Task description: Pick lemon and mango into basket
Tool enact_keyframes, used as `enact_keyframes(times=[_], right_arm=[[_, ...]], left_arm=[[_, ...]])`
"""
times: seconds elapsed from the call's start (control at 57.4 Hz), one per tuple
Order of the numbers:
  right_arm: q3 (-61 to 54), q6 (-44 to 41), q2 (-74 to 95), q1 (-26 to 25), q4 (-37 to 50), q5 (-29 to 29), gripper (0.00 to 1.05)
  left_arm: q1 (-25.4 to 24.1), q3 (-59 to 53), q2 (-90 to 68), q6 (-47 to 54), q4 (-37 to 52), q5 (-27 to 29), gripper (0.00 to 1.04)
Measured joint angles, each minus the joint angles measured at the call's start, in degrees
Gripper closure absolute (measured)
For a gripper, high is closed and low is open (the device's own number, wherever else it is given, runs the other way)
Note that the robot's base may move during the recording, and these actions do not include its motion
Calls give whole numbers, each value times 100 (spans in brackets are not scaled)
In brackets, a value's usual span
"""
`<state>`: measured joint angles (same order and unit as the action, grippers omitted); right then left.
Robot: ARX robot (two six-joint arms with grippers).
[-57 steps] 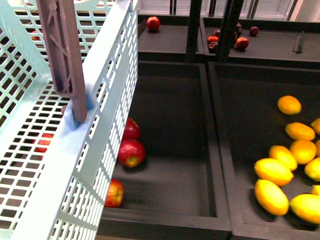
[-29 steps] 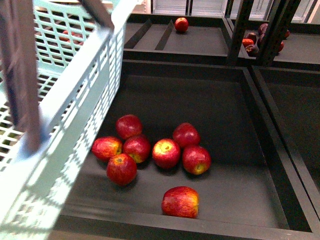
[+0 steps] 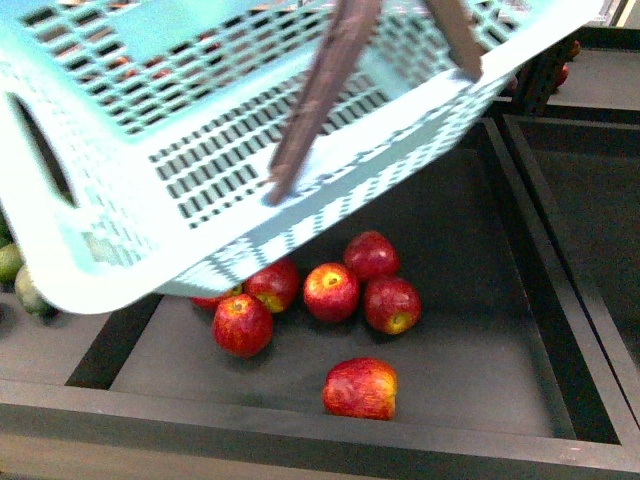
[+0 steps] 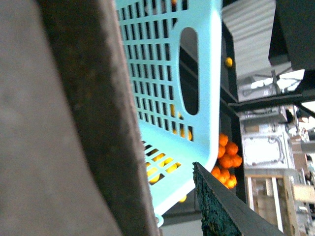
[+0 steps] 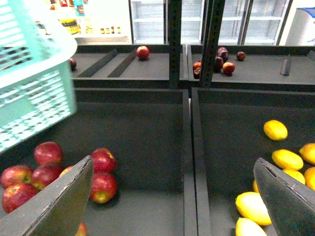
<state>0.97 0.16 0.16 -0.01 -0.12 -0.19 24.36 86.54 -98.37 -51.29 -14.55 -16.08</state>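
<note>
Dark shelf bins [image 5: 231,142] under bright shop lighting fill the background, and the fruit that matters lies in the bin off to the outer-finger side of the right gripper [image 5: 173,160]. An elongated, smooth yellow-orange mango [image 5: 275,130] sits there, well beyond the fingertip. More yellow ovals lie closer in, among them a paler yellow fruit [image 5: 253,206] just beside that finger [image 5: 290,201]. It may be the small matte lemon, but I cannot tell it from a pale mango. The mango's long axis runs roughly along the line from one finger to the other, so a grasp would probably need the wrist turned to span its short width. The right gripper's fingers are spread wide with nothing between them, and the gap is aimed at the black partition [image 5: 187,147] between the two bins, not at the fruit. The next move therefore looks like a sideways shift toward the outer finger, across that partition. On the inner-finger side, round red apples [image 3: 332,291] lie in the neighbouring bin. The light turquoise slotted plastic basket [image 3: 200,190] hangs tilted above them by its brown-grey swing handle [image 3: 320,100]. In the left wrist view the handle runs right along the left gripper [image 4: 147,187], with one dark finger [image 4: 224,211] apart from it. Whether that gripper is clamped on the handle I cannot tell. Judging by this, the right arm is the nearer and freer one for the pick.
</note>
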Motion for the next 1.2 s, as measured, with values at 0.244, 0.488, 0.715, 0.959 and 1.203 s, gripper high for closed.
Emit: enact_keyframes(times=[0.244, 0.488, 0.715, 0.959, 1.203], right_arm=[[0, 0, 0, 0, 0, 13, 9], [0, 0, 0, 0, 0, 15, 9], [90, 448, 686, -249, 372, 94, 9], [1329, 1379, 4240, -2057, 3331, -599, 9], [3206, 1596, 8185, -2413, 3759, -476, 9]], left_arm=[[940, 1255, -1163, -9, -481, -188, 75], [1051, 1309, -1163, 107, -483, -306, 75], [1049, 1309, -1163, 107, -483, -236, 75], [1040, 1309, -1163, 131, -485, -210, 75], [1054, 1309, -1163, 131, -483, -260, 75]])
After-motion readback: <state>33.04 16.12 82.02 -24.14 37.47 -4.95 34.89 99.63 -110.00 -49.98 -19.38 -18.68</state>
